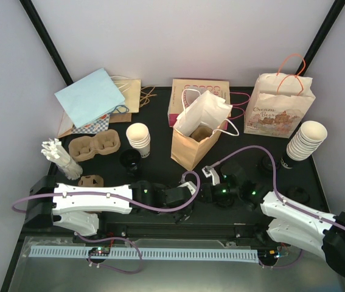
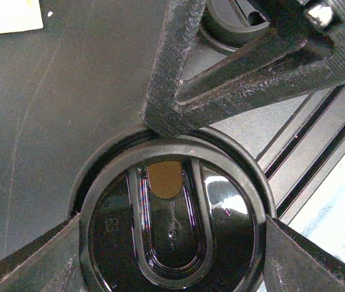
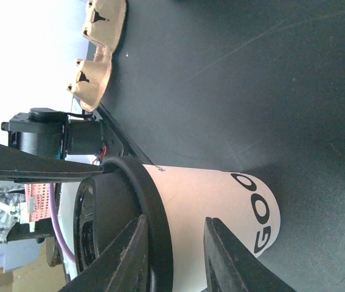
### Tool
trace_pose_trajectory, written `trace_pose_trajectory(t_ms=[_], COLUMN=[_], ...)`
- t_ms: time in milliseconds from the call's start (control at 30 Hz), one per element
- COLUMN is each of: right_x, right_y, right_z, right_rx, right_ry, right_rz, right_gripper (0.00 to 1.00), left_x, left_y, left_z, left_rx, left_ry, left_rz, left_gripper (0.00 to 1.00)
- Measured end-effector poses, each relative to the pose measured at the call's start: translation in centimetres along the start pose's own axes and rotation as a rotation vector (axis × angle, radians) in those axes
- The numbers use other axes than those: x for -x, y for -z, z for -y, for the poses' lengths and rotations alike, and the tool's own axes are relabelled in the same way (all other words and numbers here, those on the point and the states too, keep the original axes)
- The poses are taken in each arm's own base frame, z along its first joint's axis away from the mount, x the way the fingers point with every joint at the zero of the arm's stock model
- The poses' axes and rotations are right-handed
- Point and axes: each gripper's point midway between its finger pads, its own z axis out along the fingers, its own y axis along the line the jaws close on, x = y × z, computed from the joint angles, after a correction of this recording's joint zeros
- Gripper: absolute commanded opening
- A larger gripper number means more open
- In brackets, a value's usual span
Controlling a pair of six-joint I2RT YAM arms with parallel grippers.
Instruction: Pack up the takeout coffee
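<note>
The coffee cup (image 3: 221, 204), black lid (image 2: 172, 243) on, looks to stand on the black table (image 1: 160, 115) at near centre, just near of the open brown paper bag (image 1: 187, 149). My left gripper (image 2: 172, 222) is clamped on the cup at lid height, one finger on each side of the rim. My right gripper (image 3: 177, 222) has its fingers a little apart, astride the lid rim, one over the lid top and one beside the cup wall; I can't tell if they're biting. My worries: the left squeeze sits right at the rim, so too much force could oval the paper and pop the lid. One right finger (image 2: 172, 79) touches only one edge of the lid, so a push there could seat that side and lift the other, or tip the cup. Brown shows at the sip hole (image 2: 165, 179); I can't tell what it is, but if it's liquid, any tilt spills. Both grippers crowd one small cup, so a mistimed move risks a clash. The bag looks light and unsupported; clipping its mouth on the way in could fold or topple it. The cup stack (image 1: 139, 139) and pulp carrier (image 1: 94, 146) sit far left, well apart, so low risk.
</note>
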Motion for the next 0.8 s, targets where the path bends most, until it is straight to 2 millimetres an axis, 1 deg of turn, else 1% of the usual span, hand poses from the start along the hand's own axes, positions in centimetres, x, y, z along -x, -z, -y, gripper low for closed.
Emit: trace_pose_trajectory(t_ms=[433, 633, 800], right_x=[-0.2, -0.1, 0.2], right_y=[-0.6, -1.0, -0.9], right_z=[0.6, 0.3, 0.0], right_rx=[0.033, 0.043, 0.016], right_ry=[0.06, 0.089, 0.099], right_rz=[0.006, 0.006, 0.01], right_gripper=[0.23, 0.19, 0.2], left_x=[0.0, -0.3, -0.3], left_y=[-0.1, -0.2, -0.2], left_z=[0.0, -0.2, -0.2], left_rx=[0.001, 0.01, 0.012], left_ry=[0.0, 0.002, 0.008], left_rz=[-0.002, -0.014, -0.015], left_gripper=[0.62, 0.62, 0.62])
